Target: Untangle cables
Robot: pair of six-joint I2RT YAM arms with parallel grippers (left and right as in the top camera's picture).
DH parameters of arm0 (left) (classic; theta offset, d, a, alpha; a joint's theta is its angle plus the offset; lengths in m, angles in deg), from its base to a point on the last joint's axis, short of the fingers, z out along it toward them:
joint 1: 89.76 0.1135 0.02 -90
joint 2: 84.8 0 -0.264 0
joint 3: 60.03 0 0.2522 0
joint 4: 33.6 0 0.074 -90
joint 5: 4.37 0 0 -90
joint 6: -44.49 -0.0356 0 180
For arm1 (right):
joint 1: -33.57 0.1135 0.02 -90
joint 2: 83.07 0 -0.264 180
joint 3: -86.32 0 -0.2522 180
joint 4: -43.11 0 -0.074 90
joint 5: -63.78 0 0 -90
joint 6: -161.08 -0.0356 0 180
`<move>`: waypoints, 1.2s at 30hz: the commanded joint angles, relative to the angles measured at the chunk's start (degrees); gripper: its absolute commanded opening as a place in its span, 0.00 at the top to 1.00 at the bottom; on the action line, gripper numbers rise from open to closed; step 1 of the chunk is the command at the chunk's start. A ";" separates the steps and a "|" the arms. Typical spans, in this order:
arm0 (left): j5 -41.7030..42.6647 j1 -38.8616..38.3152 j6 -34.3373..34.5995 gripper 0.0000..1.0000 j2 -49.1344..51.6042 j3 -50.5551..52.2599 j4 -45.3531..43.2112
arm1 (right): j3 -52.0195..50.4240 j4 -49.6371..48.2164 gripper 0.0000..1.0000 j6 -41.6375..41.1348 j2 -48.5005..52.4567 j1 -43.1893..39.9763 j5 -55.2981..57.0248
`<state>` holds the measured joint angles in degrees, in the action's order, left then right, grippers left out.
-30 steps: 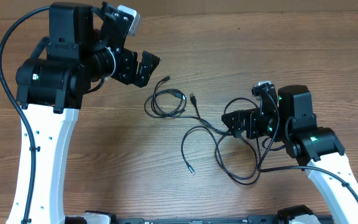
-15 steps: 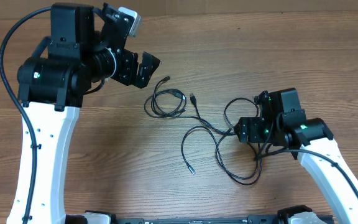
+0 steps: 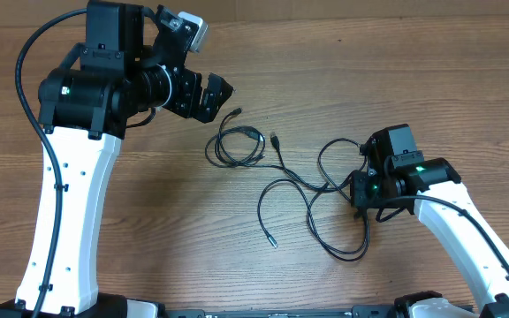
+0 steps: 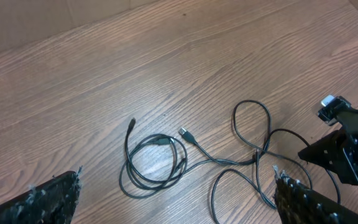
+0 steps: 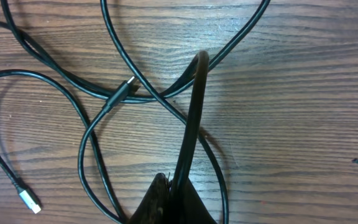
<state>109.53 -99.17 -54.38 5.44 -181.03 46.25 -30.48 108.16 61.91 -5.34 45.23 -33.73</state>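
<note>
Several thin black cables lie tangled mid-table. A small coil (image 3: 255,135) sits at the left, and wider loops (image 3: 283,182) run right toward my right gripper (image 3: 358,191). That gripper is low over the table and shut on one cable strand (image 5: 195,99), which rises between its closed fingertips (image 5: 166,186). Two cables cross at a connector (image 5: 126,87), and a silver-tipped plug (image 5: 28,200) lies loose. My left gripper (image 3: 212,95) hangs open above and left of the coil (image 4: 184,133), with its fingers (image 4: 48,202) wide apart and nothing between them.
The wooden table (image 3: 396,79) extends all around the cables. A brown wall runs along the table's back edge (image 3: 325,11). A thick black cable (image 3: 11,106) arcs off the left arm. The right arm (image 4: 347,149) shows in the left wrist view.
My right gripper moved right and toward the table's front, dropped onto the loops and shut on a strand. The left arm shifted slightly and stayed open.
</note>
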 commanded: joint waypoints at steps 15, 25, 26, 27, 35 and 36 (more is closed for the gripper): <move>17.33 -1.60 -1.05 0.00 3.48 -0.48 0.09 | 49.55 5.70 0.96 3.41 -0.46 -0.09 -8.74; 25.11 -8.35 0.76 0.00 8.41 -0.48 -5.44 | 50.03 5.75 0.96 3.41 -0.37 -0.11 -12.04; 25.05 -9.22 0.74 0.00 8.83 -0.48 -6.10 | 50.03 5.70 0.96 3.43 -0.35 -0.11 -12.83; 25.00 -9.99 0.68 0.00 9.31 -0.48 -6.99 | 50.03 5.81 0.96 3.43 -0.35 -0.11 -13.42; 15.32 -13.22 -6.60 0.00 10.60 -0.48 -14.60 | 50.03 7.48 0.96 4.98 -0.48 -0.11 -15.96; 13.27 -13.18 -5.51 0.00 10.60 -0.48 -15.54 | 50.03 7.69 0.96 4.98 -0.57 -0.11 -16.02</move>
<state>129.46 -112.30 -57.83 15.73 -181.03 32.11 18.91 115.61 65.58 -5.44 45.23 -47.72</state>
